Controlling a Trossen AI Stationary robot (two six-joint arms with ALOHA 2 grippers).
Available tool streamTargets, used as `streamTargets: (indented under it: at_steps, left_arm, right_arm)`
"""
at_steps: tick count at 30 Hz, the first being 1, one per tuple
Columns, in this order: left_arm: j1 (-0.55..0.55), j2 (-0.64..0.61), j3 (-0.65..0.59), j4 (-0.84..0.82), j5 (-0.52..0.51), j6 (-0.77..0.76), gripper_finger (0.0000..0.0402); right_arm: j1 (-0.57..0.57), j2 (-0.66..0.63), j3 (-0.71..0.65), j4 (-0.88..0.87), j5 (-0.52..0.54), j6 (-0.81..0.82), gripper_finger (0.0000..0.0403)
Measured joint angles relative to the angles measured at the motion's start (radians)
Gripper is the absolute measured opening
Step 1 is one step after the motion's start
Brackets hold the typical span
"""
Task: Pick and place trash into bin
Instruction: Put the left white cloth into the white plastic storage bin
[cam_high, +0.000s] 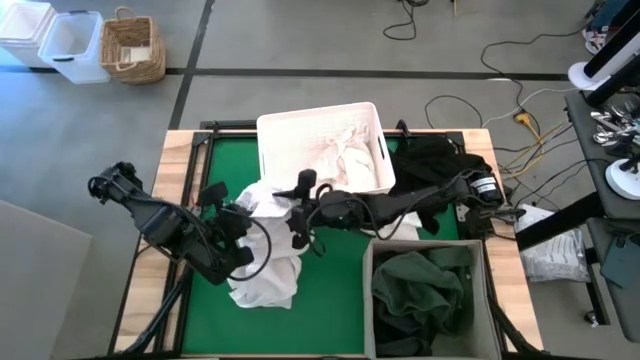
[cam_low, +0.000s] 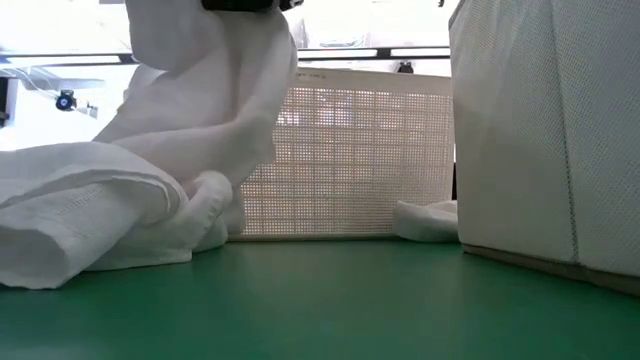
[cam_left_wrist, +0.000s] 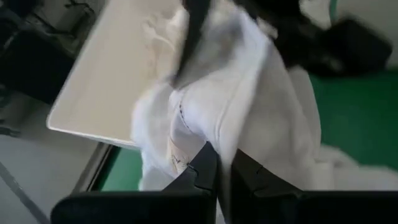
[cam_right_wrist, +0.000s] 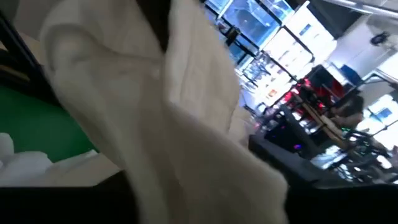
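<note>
Over the green mat (cam_high: 340, 290), a large white sheet (cam_high: 265, 262), bunched and partly lifted, just near of the white perforated tub (cam_high: 285, 150). Left gripper (cam_left_wrist: 222, 167) at the sheet's left side, fingers pressed close with a fold of the cloth pinched between them (seen plainly from the left wrist). Right gripper (cam_high: 300, 222) reached in from the right, at the sheet's top right edge, with cloth draped close across its camera; its fingers were about half open and closing. From table height, the sheet (cam_low: 150, 190) hung from above in a tall fold and pooled on the mat at the left, in front of the tub's mesh wall (cam_low: 350, 160). Inside the tub, more white sheets (cam_high: 345, 155), crumpled. At the near right, a grey fabric bin (cam_high: 372, 300) with dark green cloth (cam_high: 420, 290) in it. At the far right, beside the tub, black cloth (cam_high: 430, 160) heaped on the table.
</note>
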Motion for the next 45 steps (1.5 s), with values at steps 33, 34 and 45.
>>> streamTargets:
  at_steps: [33, 34, 45]
  left_arm:
    - [0.0, -0.009, 0.043, -0.03, 0.071, 0.011, 0.0367]
    - [0.0, -0.009, 0.044, -0.027, 0.068, 0.01, 0.0367]
    - [-0.011, -0.013, 0.049, -0.047, 0.004, -0.015, 0.0367]
  right_arm:
    - [-0.02, -0.231, -0.002, -0.206, -0.248, 0.169, 0.0009]
    - [-0.02, -0.244, -0.003, -0.208, -0.257, 0.169, 0.0009]
    - [-0.021, -0.329, -0.002, -0.273, -0.286, 0.199, 0.0009]
